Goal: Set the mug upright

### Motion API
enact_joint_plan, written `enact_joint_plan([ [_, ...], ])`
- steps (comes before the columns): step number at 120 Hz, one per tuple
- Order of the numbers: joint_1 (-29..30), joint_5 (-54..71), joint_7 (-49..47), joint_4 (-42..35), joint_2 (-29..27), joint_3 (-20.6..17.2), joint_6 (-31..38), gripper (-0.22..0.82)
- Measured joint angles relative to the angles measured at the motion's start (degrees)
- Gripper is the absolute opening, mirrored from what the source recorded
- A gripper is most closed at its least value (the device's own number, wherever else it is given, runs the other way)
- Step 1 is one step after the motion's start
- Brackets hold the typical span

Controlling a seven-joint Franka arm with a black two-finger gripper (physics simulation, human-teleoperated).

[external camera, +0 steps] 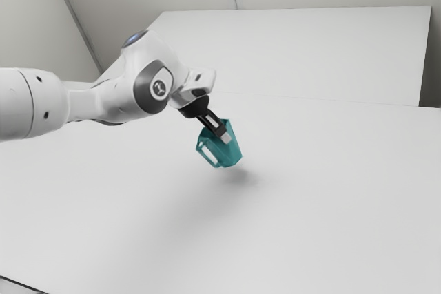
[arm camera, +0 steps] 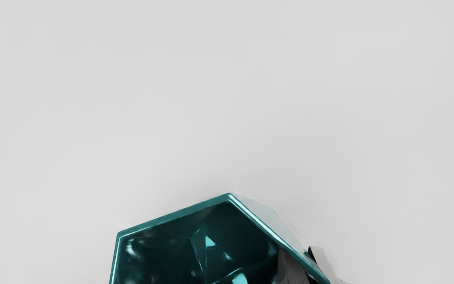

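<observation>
- Holding the mug (external camera: 234, 149) in the hand (external camera: 225, 138), over the desk (external camera: 310, 218), tilted rather than upright, with base toward the exterior view's lower right and handle (external camera: 206, 156) toward its left.
- Closed down on one wall of the mug near the rim (arm camera: 172, 213): in the wrist view, one finger (arm camera: 291, 270) inside, the other (arm camera: 323, 260) outside, with only the wall between.
- Judging by the shadow (external camera: 242, 175) below, probably just off the desk, though hard to tell whether fully clear or touching at a low edge.
- In hand, by the look of it: righting the mug while gripped, not yet standing on its base.
- Next, turn the hand until the base faces squarely down, then lower gently to flat contact before letting go.
- Beware of releasing while tilted; could tip over, or swivel about the thin pinch.
</observation>
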Motion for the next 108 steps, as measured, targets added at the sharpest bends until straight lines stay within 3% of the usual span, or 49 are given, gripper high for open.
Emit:
enact_joint_plan([
  [33,3.7,18.3,-9.6,0.3,0.6,4.5,-2.9,-0.18],
  [53,8.8,20.7,-14.4,0.4,1.5,4.8,-4.4,-0.18],
  [108,8.1,21.4,-22.6,0.8,4.9,5.7,-5.7,-0.18],
])
